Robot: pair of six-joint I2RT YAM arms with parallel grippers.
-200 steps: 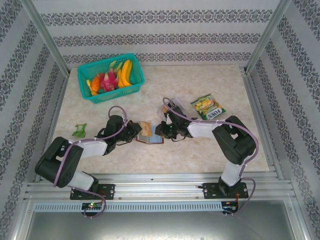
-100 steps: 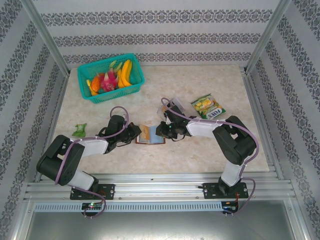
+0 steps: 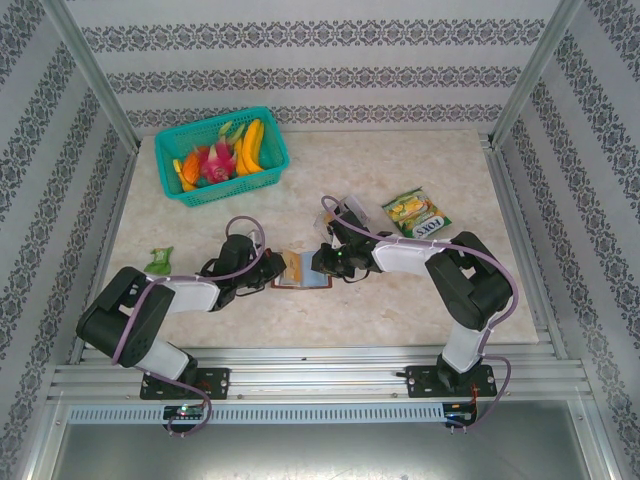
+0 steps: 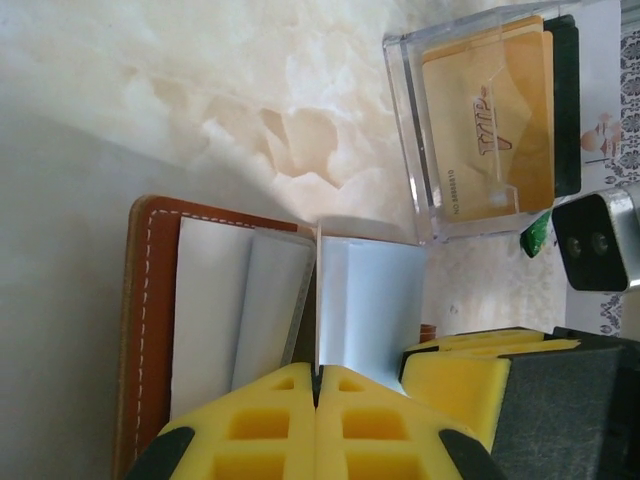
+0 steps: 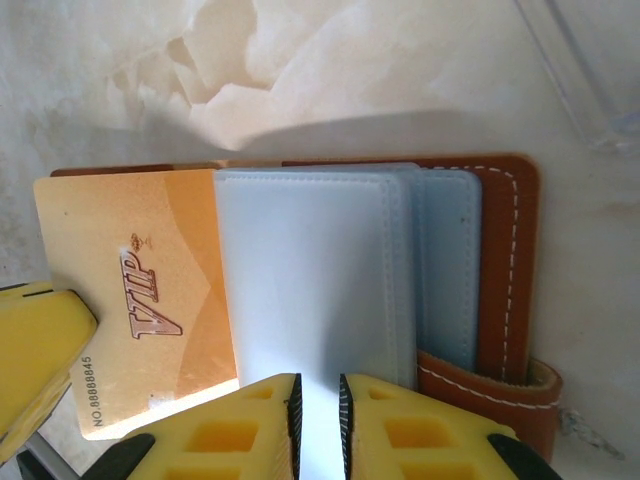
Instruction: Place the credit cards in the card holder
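Main risk: the orange card is sitting only partway at a pale sleeve of the card holder, tucked into or under it, can't tell which. If the left fingers are pushing off-angle, the card is likely jamming at the sleeve mouth, or bowing and popping out of the pinch. Second risk: the sleeve looks soft, so a hard push may be dragging the whole holder across the counter, or sliding it out from under the right fingers.

The left fingers are pressing fully together, apparently on the card's outer end, which shows edge-on in the left wrist view. The right fingers are standing narrow, resting on the pale sleeve at its near edge.

The holder is lying open on the counter between the two arms. The card is sticking out toward the left fingers and touching them. More cards are sitting in the clear box just beyond the holder.
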